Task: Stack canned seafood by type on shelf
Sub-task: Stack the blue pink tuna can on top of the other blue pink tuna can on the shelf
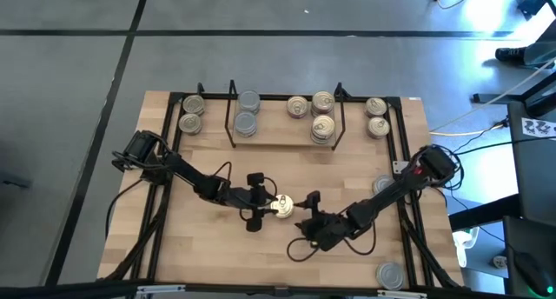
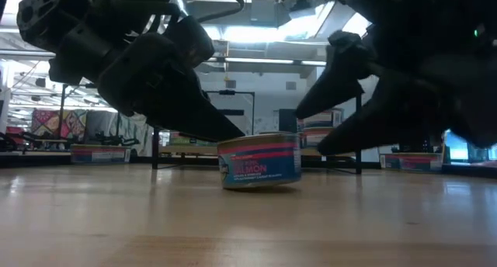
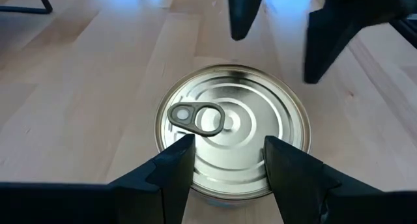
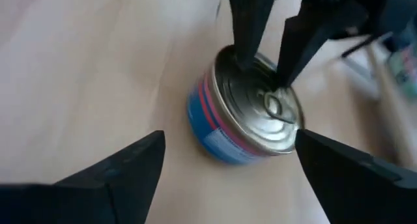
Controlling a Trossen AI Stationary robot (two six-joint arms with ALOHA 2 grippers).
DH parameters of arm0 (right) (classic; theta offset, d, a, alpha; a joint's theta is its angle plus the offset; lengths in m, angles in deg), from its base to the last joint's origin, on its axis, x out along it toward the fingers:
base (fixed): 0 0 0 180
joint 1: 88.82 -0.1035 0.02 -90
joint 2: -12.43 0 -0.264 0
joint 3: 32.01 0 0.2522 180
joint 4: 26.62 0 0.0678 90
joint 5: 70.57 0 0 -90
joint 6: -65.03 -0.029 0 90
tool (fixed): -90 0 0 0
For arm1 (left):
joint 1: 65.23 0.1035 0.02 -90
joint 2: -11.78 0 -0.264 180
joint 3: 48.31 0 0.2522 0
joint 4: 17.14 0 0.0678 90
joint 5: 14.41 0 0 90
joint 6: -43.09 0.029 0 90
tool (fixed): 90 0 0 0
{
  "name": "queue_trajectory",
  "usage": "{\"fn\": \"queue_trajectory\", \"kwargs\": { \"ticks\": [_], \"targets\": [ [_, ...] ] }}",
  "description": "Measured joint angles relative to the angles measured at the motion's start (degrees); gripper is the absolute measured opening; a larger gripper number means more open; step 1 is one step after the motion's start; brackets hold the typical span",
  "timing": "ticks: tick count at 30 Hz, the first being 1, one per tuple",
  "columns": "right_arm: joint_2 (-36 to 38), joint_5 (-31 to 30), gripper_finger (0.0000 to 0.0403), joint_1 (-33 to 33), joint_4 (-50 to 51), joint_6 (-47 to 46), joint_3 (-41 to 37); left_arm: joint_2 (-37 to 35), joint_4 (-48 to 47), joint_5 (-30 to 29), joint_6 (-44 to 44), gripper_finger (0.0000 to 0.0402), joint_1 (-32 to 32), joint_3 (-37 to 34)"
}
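A flat tin of canned seafood with a blue and pink label and a pull-ring lid rests on the wooden table's middle. My left gripper comes at it from the table's left, fingers apart, tips over the lid. My right gripper is open wide on the tin's right; its fingers hover beside the tin without touching it. The shelf stands at the far edge, with tins stacked on and beside it. My left gripper sets both fingertips on top of the lid, just inside its rim on the side toward the table's left. The fingers slant down from the left and stand apart, narrower than the tin. The tin is tipped, its right side raised off the table.
Stacks of tins stand along the far edge. Two loose tins lie near the right edge. A black frame borders the table. Bare wood lies at the near left.
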Motion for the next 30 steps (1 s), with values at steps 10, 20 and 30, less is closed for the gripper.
{"fn": "queue_trajectory", "kwargs": {
  "ticks": [10, 20, 30],
  "targets": [
    [-3.69, -1.25, 0.0344, 1.65, -4.99, 23.84, 0.01, 0.09, -0.09, 0.10, 0.04, 0.0184, 0.00, -0.06],
    [-3.81, 3.32, 0.0344, 4.97, -4.46, 29.77, 0.01, 0.13, -0.08, 0.12, 0.07, 0.0184, 0.00, -0.08],
    [-5.22, 5.28, 0.0344, 7.12, -4.92, 31.22, 0.13, 0.15, 0.03, 0.17, 0.02, 0.0184, 0.00, -0.13]
  ]
}}
